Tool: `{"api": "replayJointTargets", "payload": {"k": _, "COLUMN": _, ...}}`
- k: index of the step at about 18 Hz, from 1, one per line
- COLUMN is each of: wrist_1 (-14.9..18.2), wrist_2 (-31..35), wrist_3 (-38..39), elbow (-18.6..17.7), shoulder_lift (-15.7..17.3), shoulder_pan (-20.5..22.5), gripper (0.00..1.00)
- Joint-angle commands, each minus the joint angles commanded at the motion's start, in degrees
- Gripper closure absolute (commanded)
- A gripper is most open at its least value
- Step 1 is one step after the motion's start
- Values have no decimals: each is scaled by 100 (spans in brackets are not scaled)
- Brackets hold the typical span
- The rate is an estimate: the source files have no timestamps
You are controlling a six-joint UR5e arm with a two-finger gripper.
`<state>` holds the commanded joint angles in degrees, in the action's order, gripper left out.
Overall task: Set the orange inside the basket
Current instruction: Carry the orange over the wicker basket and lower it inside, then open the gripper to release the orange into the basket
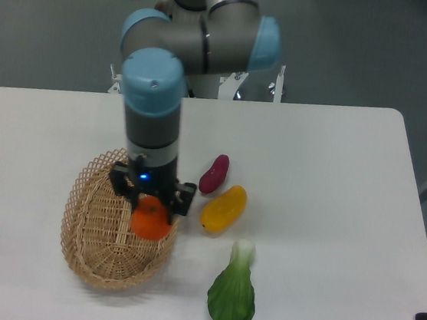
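The orange (150, 221) is a small round bright orange fruit held under my gripper (151, 208), over the right side of the basket. The gripper's black fingers (183, 198) stand on either side of the orange's top, shut on it. The basket (100, 244) is an oval tan wicker basket with a lattice rim, on the left part of the white table. The orange is well above the basket floor. The arm's wrist hides the basket's far rim.
A purple elongated vegetable (214, 174) and a yellow-orange mango-shaped fruit (223, 208) lie just right of the basket. A green leafy vegetable (233, 293) lies near the table's front edge. The robot base (230, 85) stands at the table's back.
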<state>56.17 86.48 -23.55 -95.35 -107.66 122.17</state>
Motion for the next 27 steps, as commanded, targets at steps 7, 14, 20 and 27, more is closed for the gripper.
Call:
{"api": "replayJointTargets", "payload": {"k": 7, "wrist_1": -27, "wrist_2": 0, "wrist_3": -35, "elbow": -221, "shoulder_lift": -351, "shoulder_pan": -167, "gripper": 39}}
{"api": "replayJointTargets", "payload": {"k": 14, "wrist_1": -27, "wrist_2": 9, "wrist_3": -26, "elbow": -229, "shoulder_lift": -466, "shoulder_pan": -203, "gripper": 26}}
{"api": "replayJointTargets", "payload": {"k": 20, "wrist_1": -27, "wrist_2": 158, "wrist_3": -26, "elbow": -212, "shoulder_lift": -484, "shoulder_pan": -203, "gripper": 10}}
{"api": "replayJointTargets", "payload": {"k": 27, "wrist_1": -27, "wrist_2": 176, "wrist_3": -26, "elbow": -168, "shoulder_lift": -422, "shoulder_pan": -194, "gripper": 0}}
